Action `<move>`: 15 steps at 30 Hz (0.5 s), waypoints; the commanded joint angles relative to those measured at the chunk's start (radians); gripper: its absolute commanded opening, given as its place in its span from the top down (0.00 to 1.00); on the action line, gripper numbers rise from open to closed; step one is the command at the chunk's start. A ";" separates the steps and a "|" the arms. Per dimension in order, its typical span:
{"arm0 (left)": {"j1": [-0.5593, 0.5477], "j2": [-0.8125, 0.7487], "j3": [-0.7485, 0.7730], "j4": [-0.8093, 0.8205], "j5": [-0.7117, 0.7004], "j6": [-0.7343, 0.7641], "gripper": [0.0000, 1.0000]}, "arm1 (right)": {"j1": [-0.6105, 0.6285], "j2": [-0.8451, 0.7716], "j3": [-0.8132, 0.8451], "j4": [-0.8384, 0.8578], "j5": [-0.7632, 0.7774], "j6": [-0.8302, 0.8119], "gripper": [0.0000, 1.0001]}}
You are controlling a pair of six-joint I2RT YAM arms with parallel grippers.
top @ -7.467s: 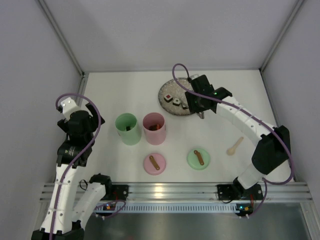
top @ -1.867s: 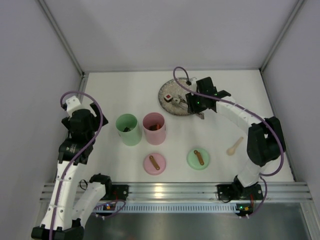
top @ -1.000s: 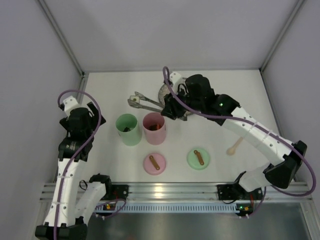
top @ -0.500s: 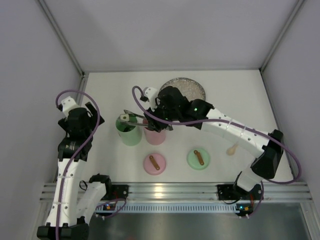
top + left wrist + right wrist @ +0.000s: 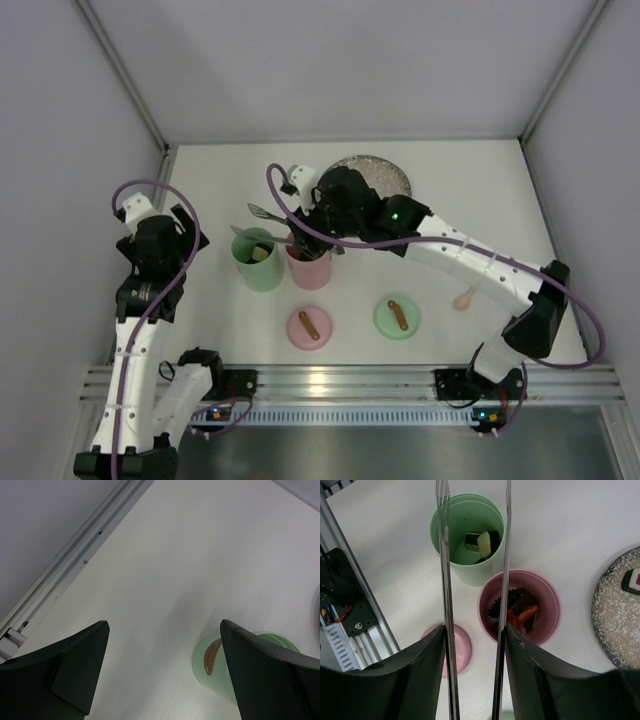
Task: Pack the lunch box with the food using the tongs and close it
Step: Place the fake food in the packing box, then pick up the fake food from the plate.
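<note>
Half-parted over the green cup (image 5: 469, 577), where a roll (image 5: 481, 542) lies, as if for release: grips the tongs (image 5: 445, 580) in the right tool (image 5: 474, 645), left tool (image 5: 162, 650) gaping empty

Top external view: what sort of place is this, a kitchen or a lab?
Probably a lab test cell, not a kitchen: a bare white tabletop boxed in by plain grey panel walls, with a slotted aluminium rail along its near edge.
</note>
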 commanded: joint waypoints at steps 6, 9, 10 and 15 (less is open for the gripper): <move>-0.009 -0.018 0.008 0.031 -0.006 0.016 0.01 | -0.143 -0.143 0.019 0.047 0.072 0.026 0.51; -0.014 -0.018 0.008 0.031 -0.007 0.016 0.01 | -0.261 -0.175 -0.045 0.061 0.066 0.040 0.51; -0.015 -0.018 0.008 0.032 -0.007 0.016 0.01 | -0.288 -0.180 -0.061 0.067 0.044 0.041 0.51; -0.020 -0.015 0.008 0.032 -0.007 0.016 0.01 | -0.455 -0.168 -0.156 0.118 -0.031 0.029 0.51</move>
